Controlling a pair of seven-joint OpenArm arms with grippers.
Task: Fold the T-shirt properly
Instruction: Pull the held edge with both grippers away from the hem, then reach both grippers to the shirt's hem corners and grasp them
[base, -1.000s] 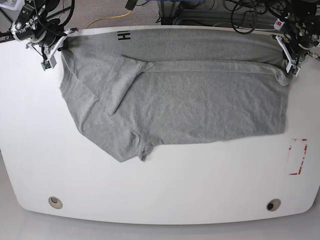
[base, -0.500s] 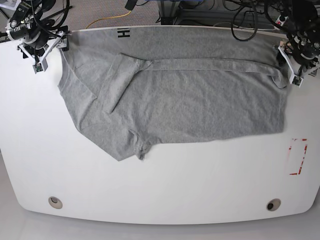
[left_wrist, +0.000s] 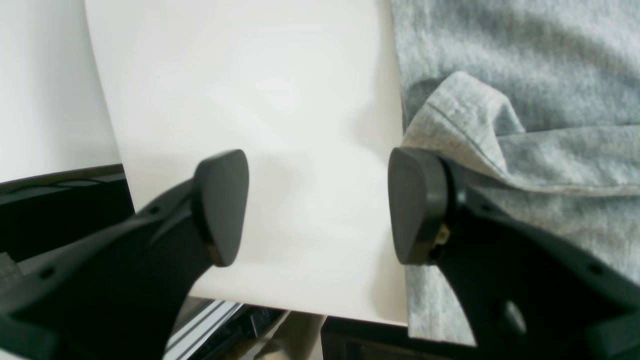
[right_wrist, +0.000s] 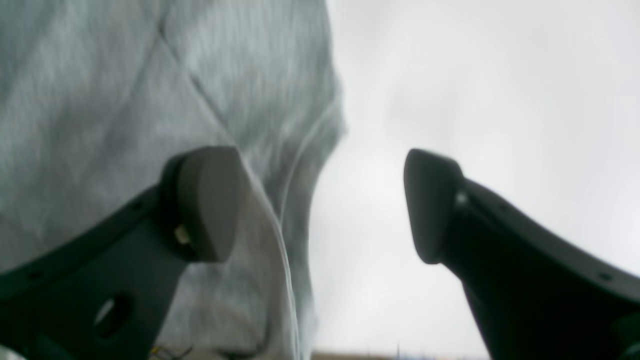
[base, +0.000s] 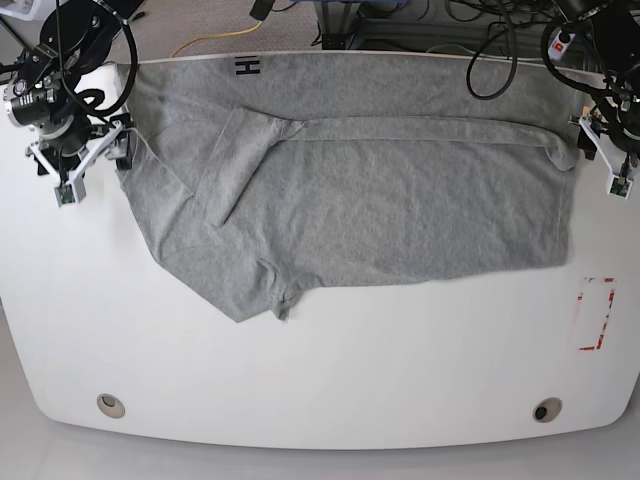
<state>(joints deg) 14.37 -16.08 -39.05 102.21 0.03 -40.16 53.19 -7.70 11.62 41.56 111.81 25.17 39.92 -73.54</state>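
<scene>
With both end effectors, left (left_wrist: 320, 207) and right (right_wrist: 320, 205), spread wide and holding nothing, the heather-grey cotton T-shirt (base: 350, 190) lies half-folded across the white table (base: 320, 380) toward twelve o'clock; best regrip at its side edges evenly.

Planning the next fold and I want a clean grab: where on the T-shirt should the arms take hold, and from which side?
Probably the T-shirt's near long edge: it lies flat and single. Left gripper could take its corner by the red marking, coming from the bare table; right gripper the edge near the sleeve.
</scene>
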